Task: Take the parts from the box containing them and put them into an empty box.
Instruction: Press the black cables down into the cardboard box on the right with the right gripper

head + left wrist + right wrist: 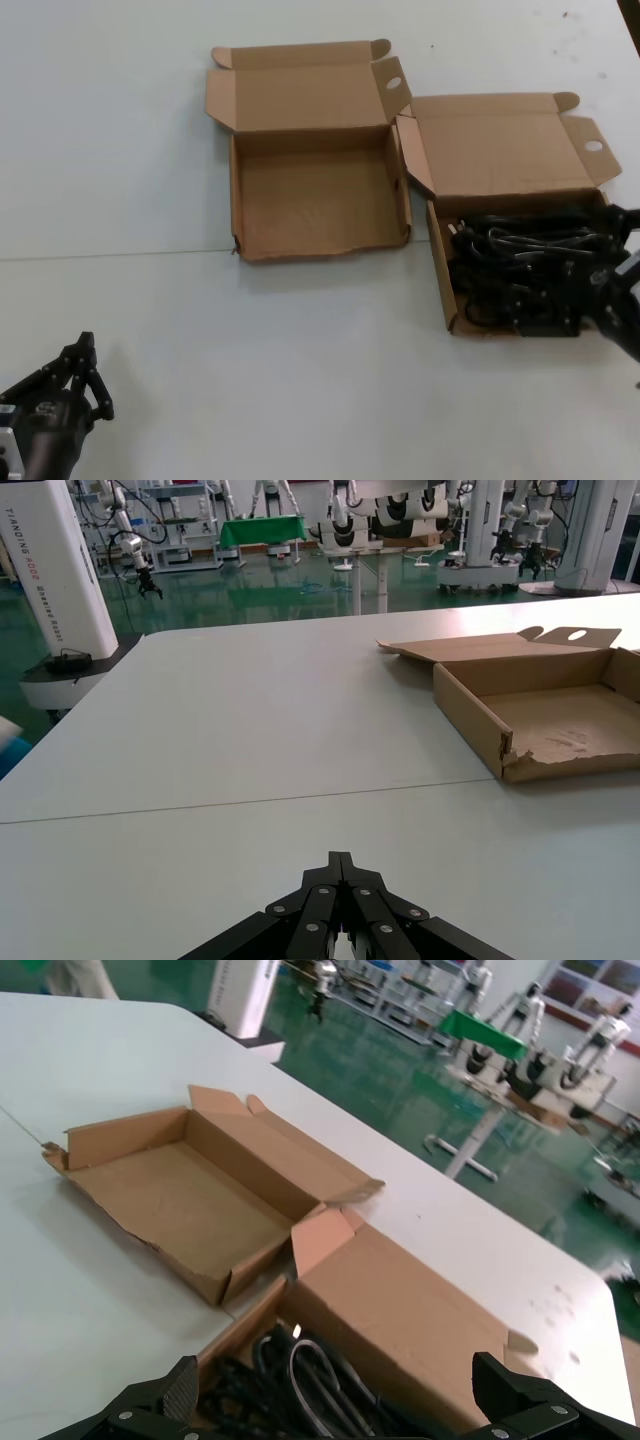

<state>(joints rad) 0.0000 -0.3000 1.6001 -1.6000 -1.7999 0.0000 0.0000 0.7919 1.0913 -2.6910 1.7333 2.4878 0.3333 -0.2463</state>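
Observation:
The parts, black power cords (520,265) wound in bundles, fill the right-hand box (441,270), which has a straight front wall. My right gripper (612,270) hangs over that box's right side. In the right wrist view it is open (340,1382), its fingertips (183,1388) spread wide above the cords (305,1390), and nothing is held. The empty box (315,200) with the wavy, dented front wall lies just left of the full one, its lid folded back; the empty box (170,1200) is also in the right wrist view. My left gripper (85,375) is shut and hovers near the table's front left corner.
Both lids (300,95) lie open toward the far side, each with a round hole. The boxes' near corners almost touch. White tabletop (300,360) stretches between the boxes and the front edge. From the left wrist, the empty box (560,725) shows a torn corner.

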